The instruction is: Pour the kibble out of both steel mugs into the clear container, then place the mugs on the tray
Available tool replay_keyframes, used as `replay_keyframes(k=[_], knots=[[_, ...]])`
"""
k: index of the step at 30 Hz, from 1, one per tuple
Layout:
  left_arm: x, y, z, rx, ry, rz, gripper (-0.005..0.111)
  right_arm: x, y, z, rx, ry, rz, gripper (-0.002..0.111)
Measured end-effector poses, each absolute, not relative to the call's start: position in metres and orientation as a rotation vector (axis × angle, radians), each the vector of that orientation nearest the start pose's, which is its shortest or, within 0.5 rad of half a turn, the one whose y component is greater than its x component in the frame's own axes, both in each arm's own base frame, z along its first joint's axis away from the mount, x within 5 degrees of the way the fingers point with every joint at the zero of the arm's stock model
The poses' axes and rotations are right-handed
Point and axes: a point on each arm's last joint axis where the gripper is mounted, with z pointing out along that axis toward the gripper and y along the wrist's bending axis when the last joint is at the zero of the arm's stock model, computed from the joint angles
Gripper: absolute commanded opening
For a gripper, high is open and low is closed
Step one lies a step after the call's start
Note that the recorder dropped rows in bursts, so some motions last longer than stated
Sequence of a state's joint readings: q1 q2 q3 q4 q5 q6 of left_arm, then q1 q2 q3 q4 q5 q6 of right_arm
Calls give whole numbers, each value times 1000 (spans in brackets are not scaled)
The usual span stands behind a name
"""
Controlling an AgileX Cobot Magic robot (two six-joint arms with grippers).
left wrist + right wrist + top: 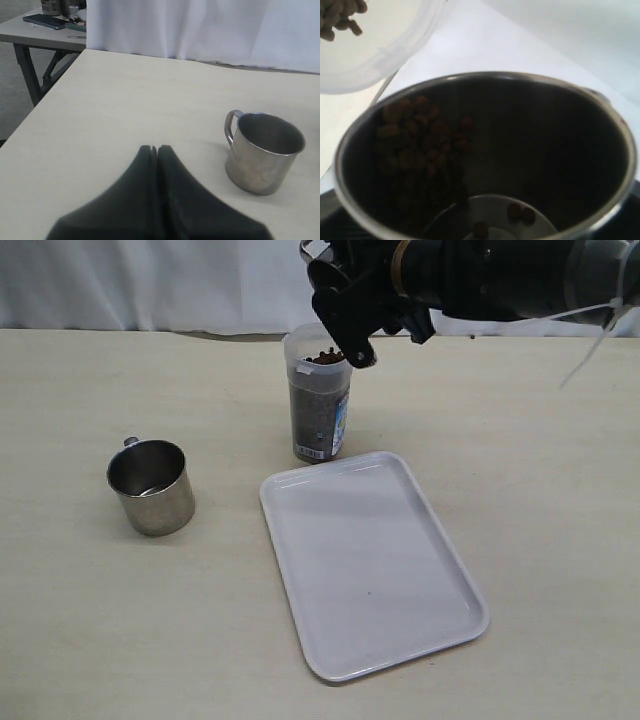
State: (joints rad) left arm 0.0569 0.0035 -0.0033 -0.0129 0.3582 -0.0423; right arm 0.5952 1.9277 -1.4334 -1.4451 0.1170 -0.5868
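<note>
Left claw (157, 150) pressed together, empty, near one steel mug (150, 487) standing on the bench. Over the clear container (318, 410) the right claw (345, 320) clamps the other mug (485, 150), tipped, some kibble (420, 135) inside. If its lip drifts off the rim, pellets could scatter onto the tray (440, 570).

table (560, 490): pale beige top, plain and matte, it's what I'm working over
curtain (150, 285): white, hangs in folds along my table's far edge
side table (45, 37): grey top, off past my table's corner
legs (27, 75): dark metal with slanted braces
phone (47, 21): dark, lying flat on the side table
clutter (75, 12): next to the phone, honestly too small for me to tell
floor (12, 100): grey
</note>
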Motion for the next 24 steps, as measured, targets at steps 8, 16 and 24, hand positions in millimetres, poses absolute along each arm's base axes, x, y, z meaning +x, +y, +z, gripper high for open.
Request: replay_keyframes(k=[8, 16, 24], knots=[[53, 3, 182, -99, 1839, -2, 0, 383, 247, 260, -2050, 619, -1011, 5], [53, 3, 182, -99, 1839, -2, 0, 379, 252, 263, -2053, 583, -1021, 5], [53, 3, 182, -99, 1839, -2, 0, 378, 252, 263, -2070, 573, -1060, 5]])
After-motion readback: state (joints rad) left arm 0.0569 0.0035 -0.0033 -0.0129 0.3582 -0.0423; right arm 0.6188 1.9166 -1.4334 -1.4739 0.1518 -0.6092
